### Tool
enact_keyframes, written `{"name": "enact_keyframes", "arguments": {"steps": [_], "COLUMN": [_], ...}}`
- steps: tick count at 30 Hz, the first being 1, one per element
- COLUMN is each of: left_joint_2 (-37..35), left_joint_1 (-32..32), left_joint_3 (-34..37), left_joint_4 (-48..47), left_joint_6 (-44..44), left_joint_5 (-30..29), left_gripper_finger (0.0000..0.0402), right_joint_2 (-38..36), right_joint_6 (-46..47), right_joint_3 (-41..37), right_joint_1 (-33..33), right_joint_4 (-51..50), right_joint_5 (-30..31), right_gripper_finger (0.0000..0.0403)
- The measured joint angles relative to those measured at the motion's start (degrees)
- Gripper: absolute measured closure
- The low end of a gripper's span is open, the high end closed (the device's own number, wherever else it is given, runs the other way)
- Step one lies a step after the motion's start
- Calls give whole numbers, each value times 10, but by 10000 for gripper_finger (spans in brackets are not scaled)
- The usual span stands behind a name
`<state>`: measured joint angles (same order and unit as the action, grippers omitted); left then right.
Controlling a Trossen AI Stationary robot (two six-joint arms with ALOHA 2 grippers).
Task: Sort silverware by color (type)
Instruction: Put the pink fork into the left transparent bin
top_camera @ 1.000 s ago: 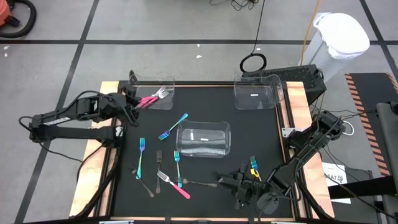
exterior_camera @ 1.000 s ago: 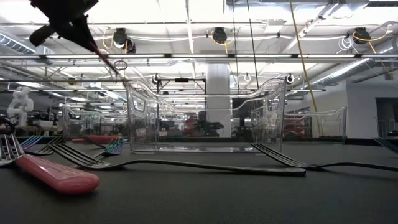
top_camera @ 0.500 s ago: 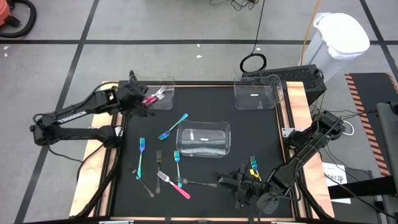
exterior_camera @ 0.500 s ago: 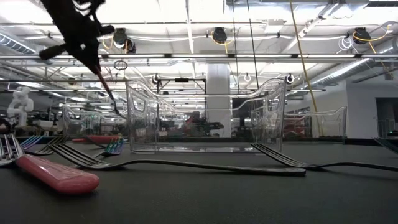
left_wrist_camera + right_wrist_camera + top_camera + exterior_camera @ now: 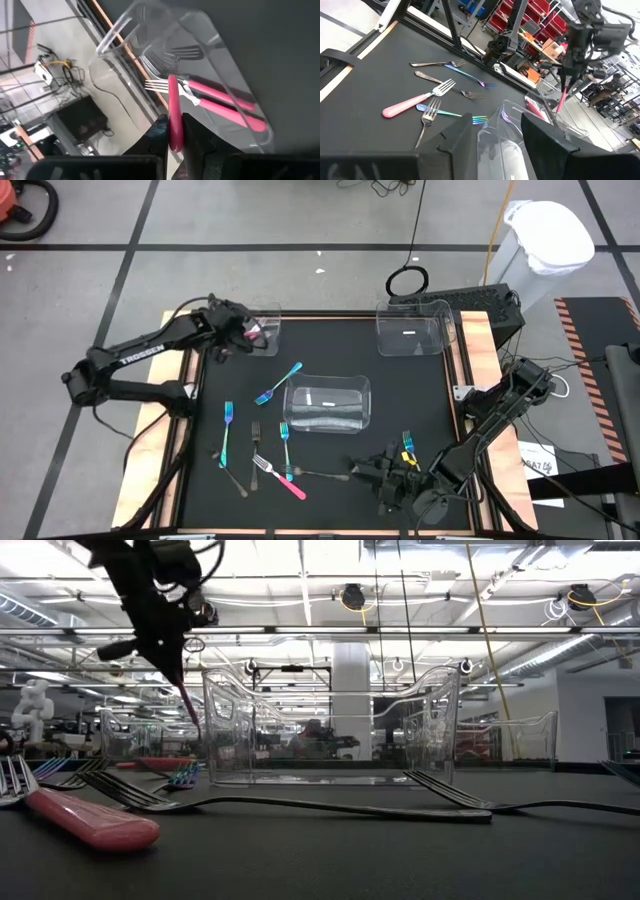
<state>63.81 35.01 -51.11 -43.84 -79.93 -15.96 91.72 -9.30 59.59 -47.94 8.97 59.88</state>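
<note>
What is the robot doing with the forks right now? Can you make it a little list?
left hand: shut on a pink fork, held above the far-left bin
in that bin: two pink forks
right hand: open, waiting low at the near right of the table, holding nothing
middle bin: looks empty
far-right bin: looks empty
left on the mat: one pink fork on the mat, plus blue-teal and grey pieces

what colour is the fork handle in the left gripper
Pink handle, clearest in the left wrist view.
</note>
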Motion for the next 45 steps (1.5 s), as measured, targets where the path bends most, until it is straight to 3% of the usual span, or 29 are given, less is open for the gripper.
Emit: {"name": "enact_keyframes", "arguments": {"steps": [5, 12, 20, 31, 36, 45], "left_joint_2": [45, 89, 104, 95, 95, 95], "left_joint_1": [2, 3, 3, 24, 41, 44], "left_joint_3": [0, 0, 0, 0, 0, 0], "left_joint_4": [23, 38, 40, 21, 23, -10], "left_joint_6": [1, 1, 71, 149, 182, 221], "left_joint_5": [-6, -34, -142, -146, -157, -212], "left_gripper_finger": [343, 343, 342, 337, 304, 196], "right_joint_2": [0, 0, 0, 0, 0, 0], "right_joint_6": [5, 7, 12, 22, 26, 26], "right_joint_3": [0, 0, 0, 0, 0, 0], "right_joint_1": [0, 0, 0, 0, 0, 0], "right_joint_4": [0, 0, 0, 0, 0, -1], "right_joint_5": [0, 1, 0, -1, -1, -1], "right_gripper_finger": [239, 239, 239, 239, 239, 239]}}
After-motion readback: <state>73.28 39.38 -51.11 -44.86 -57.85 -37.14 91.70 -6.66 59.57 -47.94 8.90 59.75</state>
